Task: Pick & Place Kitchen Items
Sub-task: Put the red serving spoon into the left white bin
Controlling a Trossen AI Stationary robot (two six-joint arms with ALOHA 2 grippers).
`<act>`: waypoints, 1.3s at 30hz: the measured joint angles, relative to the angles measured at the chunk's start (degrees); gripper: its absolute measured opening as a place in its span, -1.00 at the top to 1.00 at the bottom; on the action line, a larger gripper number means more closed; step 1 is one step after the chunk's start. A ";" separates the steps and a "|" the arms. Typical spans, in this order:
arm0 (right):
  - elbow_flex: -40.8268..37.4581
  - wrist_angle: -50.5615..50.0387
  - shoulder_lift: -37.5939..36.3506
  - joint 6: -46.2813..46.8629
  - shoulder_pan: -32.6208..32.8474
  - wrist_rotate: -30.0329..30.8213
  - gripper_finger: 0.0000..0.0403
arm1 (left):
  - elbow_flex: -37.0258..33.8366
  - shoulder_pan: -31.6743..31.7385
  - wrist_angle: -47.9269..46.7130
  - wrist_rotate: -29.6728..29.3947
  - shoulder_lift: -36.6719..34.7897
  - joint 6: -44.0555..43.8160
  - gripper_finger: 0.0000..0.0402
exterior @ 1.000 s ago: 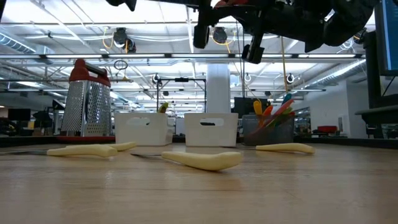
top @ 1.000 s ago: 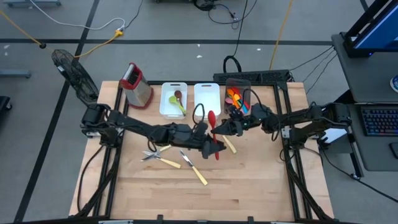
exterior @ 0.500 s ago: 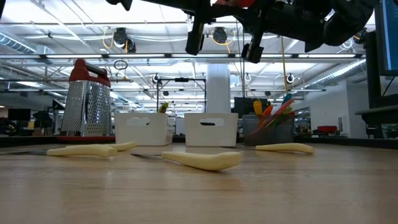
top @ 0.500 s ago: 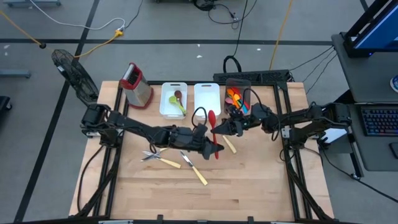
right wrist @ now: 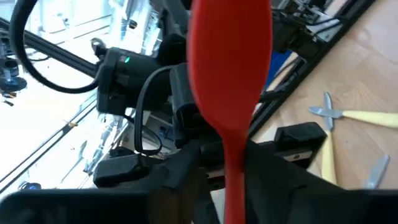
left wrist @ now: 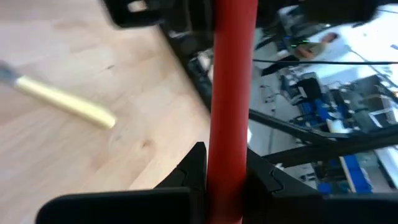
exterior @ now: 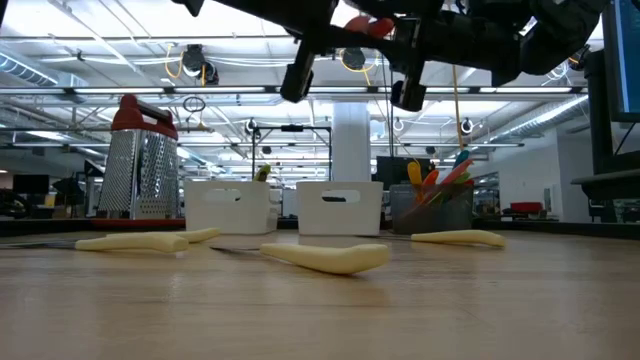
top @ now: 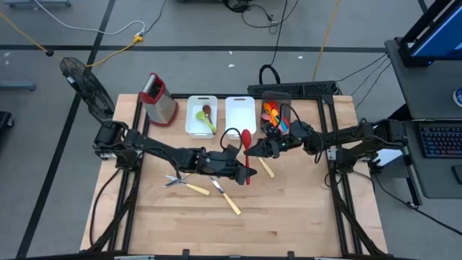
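Red spoon (top: 246, 144) is mid-handoff right now, up in the air over the middle of the surface (top: 289, 209), just in front of the two white bins. The left end effector (top: 242, 172) was wide a second ago and has now clamped down on the handle; the left wrist view shows the red shaft pinched snug between its fingers (left wrist: 194, 169). The right end effector (top: 254, 149), which had been squeezed tight on the spoon, has just started letting go, though from the pictures I honestly can't tell if it's fully clear of the handle yet. So my read: the spoon is changing hands, and the left arm should carry it off to a bin once the right one backs out.

Other stuff around: the left white bin (top: 190, 123) already has a green utensil (top: 205, 121) and a small brownish one in it, while the right white bin (top: 240, 117) looks bare from above. The dark bin (top: 275, 96) at the back right is stuffed with orange, blue and red pieces. The box grater (top: 158, 98) stands off at the back left. Several yellow-handled metal pieces (top: 225, 195) lie on the wood in front of the left arm, with one more (top: 266, 167) just under the handoff. Both arms are crowded together there, so pulling apart cleanly is the tricky bit.
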 joint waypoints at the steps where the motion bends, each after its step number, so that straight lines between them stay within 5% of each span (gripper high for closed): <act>1: 0.00 -0.78 0.00 0.00 0.00 -0.02 0.32 | 0.00 -0.23 -1.21 -0.37 0.00 -0.91 0.76; 9: 0.02 -5.02 -0.07 -0.46 0.02 -0.25 0.04 | -0.02 -1.75 -11.33 -2.27 0.02 -8.30 0.77; 19: 0.02 -5.06 -0.07 -0.70 0.02 -0.26 0.01 | -0.09 -0.16 -32.06 -3.67 -7.43 -18.05 0.89; 29: 0.02 -5.08 -0.07 -0.72 0.04 -0.26 0.00 | -0.06 15.47 -48.41 18.65 -16.03 -16.75 0.89; 39: 0.02 -5.09 -0.07 -2.19 0.07 -0.24 0.01 | -0.01 31.87 -55.76 39.76 -15.04 -13.22 0.89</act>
